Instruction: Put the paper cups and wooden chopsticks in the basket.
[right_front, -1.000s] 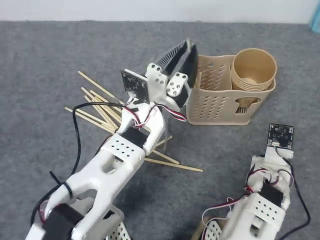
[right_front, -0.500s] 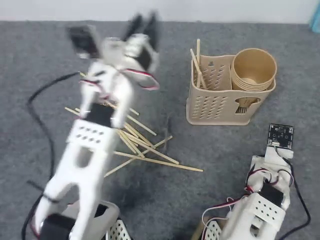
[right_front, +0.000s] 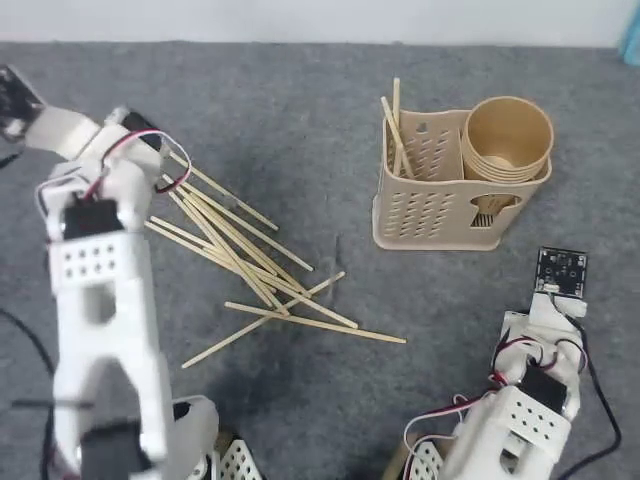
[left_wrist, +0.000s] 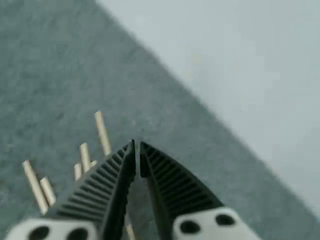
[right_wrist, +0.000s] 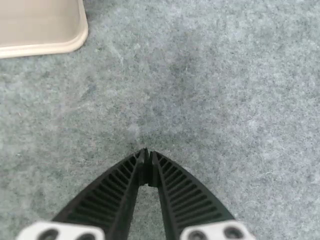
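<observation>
Grey felt mat (right_front: 300, 100) covers the table. Loose wooden chopsticks (right_front: 240, 250) lie flat on it in a pile, left of the basket (right_front: 430, 215) in the high view and well apart from it. Most long axes run diagonally, upper left to lower right. 1 stick (right_front: 360, 332) at the near edge lies almost crosswise, and 1 other (right_front: 215, 348) slants the opposite way.

Basket is beige and perforated, with 2 compartments. Paper cups (right_front: 508, 135) are stacked mouth-up in the compartment farther from the pile. At least 2 basket chopsticks (right_front: 396, 110) stand in the nearer compartment, roughly upright and leaning, tips above the rim.

Left arm (right_front: 95, 270) lies over the pile's upper-left ends and hides them. Left gripper (left_wrist: 136, 147) hangs above those ends; its jaws are closed together and nothing is held. A pale surface (left_wrist: 240, 75) lies beyond the mat edge.

Right arm (right_front: 530, 400) sits near the basket's front side, apart from it. Right gripper (right_wrist: 148, 154) is over bare mat with its jaws closed on nothing, and a basket corner shows ahead of it.
</observation>
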